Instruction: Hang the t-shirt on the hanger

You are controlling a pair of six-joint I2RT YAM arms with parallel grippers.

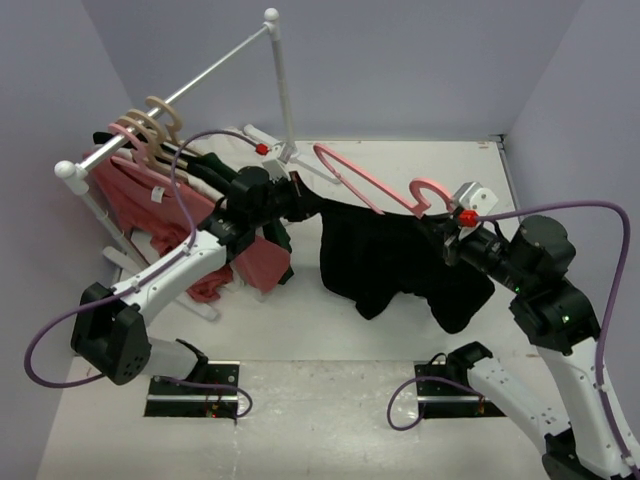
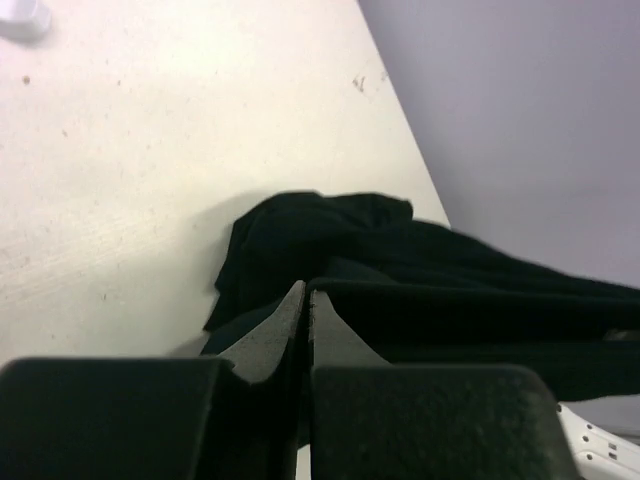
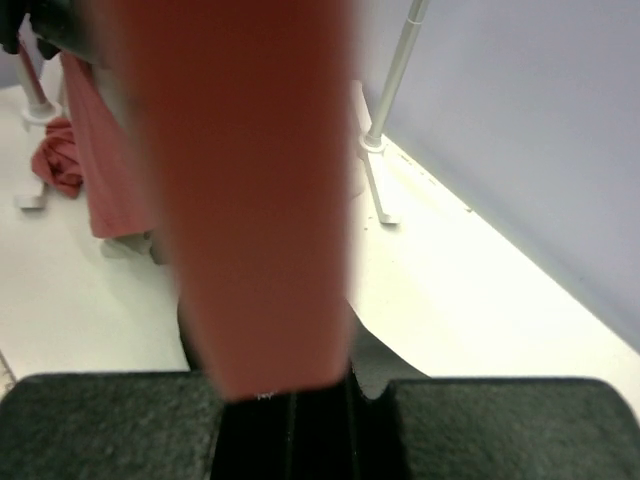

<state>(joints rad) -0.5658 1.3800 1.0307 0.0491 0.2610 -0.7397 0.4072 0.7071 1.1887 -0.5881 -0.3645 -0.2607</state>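
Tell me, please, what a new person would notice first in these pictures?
The black t-shirt stands out first: it hangs in the middle of the top view, its left end gripped by the left hand. Just above it slants the bright pink hanger, which the right hand grips near the hook. At the far left, a white rack carries pink shirts and pale hangers.

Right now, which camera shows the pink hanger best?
The top external view: the hanger shows hook and frame, above the t-shirt. The right wrist view shows only a blurred pink strip; the left wrist view, none of it.
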